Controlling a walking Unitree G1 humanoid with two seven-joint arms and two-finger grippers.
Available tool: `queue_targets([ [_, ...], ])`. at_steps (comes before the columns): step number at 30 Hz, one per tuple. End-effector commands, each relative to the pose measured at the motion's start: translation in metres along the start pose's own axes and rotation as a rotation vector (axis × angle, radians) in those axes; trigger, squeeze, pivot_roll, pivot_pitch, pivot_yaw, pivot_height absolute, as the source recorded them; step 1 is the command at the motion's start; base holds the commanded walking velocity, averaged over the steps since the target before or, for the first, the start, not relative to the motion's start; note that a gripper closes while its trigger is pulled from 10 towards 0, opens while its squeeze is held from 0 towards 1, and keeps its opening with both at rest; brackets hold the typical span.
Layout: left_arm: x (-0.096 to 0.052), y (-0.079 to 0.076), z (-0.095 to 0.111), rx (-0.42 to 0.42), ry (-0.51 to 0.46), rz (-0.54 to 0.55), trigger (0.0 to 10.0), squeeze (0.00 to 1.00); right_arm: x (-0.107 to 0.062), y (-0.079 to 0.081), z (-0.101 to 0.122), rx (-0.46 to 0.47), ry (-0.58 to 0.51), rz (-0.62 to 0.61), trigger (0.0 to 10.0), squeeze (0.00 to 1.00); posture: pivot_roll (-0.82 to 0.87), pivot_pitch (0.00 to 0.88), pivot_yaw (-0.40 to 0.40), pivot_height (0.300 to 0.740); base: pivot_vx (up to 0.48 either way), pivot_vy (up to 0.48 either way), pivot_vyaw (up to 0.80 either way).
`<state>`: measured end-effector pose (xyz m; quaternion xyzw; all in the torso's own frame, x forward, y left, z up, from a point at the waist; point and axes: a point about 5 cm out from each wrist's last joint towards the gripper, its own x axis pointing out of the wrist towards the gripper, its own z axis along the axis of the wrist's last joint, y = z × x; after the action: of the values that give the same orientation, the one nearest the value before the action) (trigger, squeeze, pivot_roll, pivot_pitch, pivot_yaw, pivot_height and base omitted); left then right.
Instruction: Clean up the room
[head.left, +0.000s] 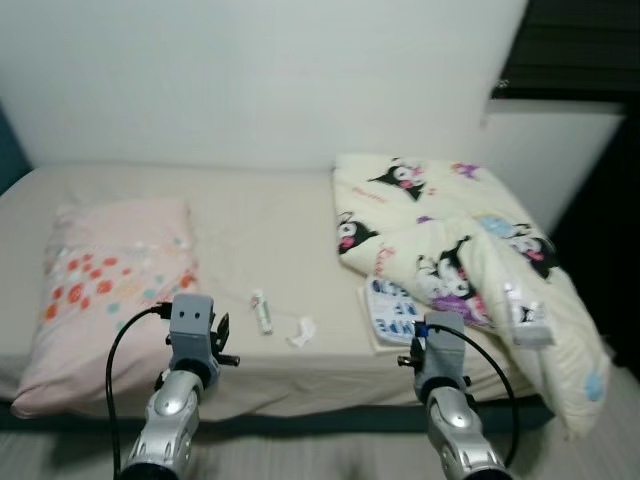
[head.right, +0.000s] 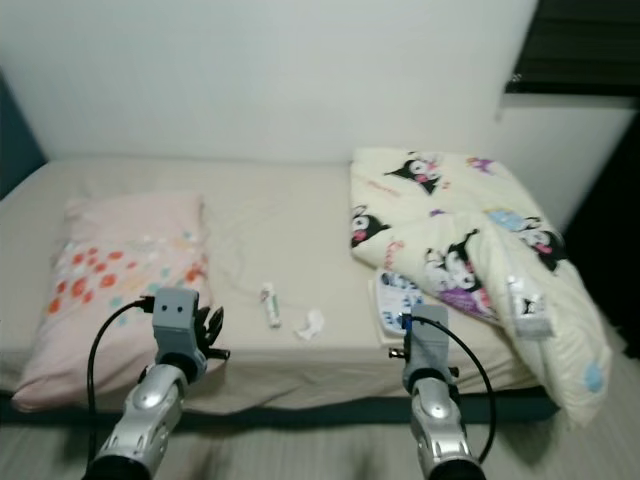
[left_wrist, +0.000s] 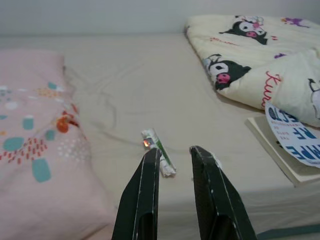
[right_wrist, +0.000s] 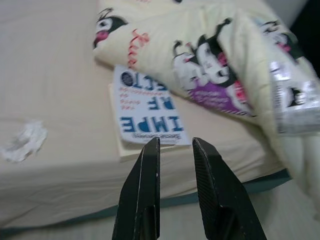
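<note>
A small green and white wrapper (head.left: 262, 312) lies on the beige bed sheet (head.left: 260, 220) near the front edge. A crumpled white tissue (head.left: 302, 331) sits just right of it. A book with blue lettering (head.left: 392, 312) lies beside the cream cartoon quilt (head.left: 450, 230). My left gripper (left_wrist: 175, 150) hovers open at the bed's front edge, short of the wrapper (left_wrist: 159, 152), holding nothing. My right gripper (right_wrist: 175, 141) is open and bare, in front of the book (right_wrist: 145, 112), with the tissue (right_wrist: 22, 141) off to one side.
A pink pillow with red and teal dots (head.left: 110, 270) lies on the bed's left side. The quilt hangs over the bed's right front corner (head.left: 575, 380). A white wall (head.left: 260, 70) backs the bed, with a dark opening (head.left: 580, 45) at upper right.
</note>
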<state>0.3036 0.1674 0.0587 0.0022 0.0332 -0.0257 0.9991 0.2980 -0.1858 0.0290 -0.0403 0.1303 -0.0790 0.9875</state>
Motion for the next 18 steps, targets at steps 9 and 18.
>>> queue_targets([
  [9, -0.003, 0.002, -0.002, -0.003, -0.006, 0.015, 10.0, 0.0, 0.0, 0.008, 0.003, 0.001, -0.022, 0.051, 10.0, 0.0, 0.07, 0.0, -0.03, 0.731, 0.03, 0.0, -0.53],
  [18, -0.001, 0.003, 0.0, -0.007, -0.021, 0.02, 10.0, 0.0, 0.0, 0.016, 0.006, -0.025, -0.041, 0.126, 10.0, 0.0, 0.07, 0.0, -0.031, 0.731, 0.364, 0.0, 0.0],
])
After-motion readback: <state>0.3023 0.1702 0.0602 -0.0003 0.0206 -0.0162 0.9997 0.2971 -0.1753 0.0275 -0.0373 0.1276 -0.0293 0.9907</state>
